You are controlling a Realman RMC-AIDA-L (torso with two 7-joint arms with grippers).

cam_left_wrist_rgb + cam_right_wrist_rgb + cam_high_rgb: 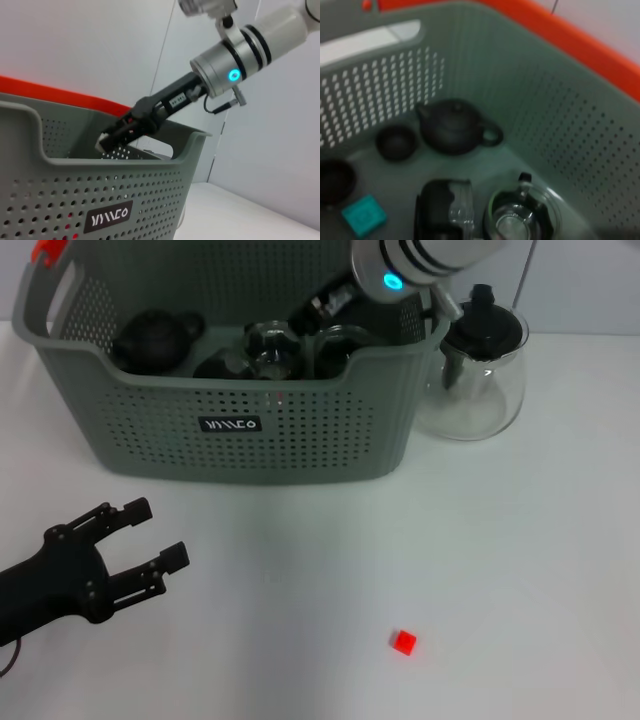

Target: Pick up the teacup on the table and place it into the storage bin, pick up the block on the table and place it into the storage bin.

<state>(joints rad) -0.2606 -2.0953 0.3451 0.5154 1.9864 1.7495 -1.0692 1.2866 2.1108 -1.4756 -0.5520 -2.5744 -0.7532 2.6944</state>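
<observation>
The red block lies on the white table, toward the front right. My left gripper hovers open and empty over the table at the front left, well left of the block. The grey storage bin stands at the back. My right gripper reaches down into it from the right. A small dark teacup rests on the bin floor beside a black teapot. No teacup shows on the table.
Also in the bin are another dark cup, a teal block, a glass pitcher and a lidded glass vessel. A glass teapot with a black lid stands on the table just right of the bin.
</observation>
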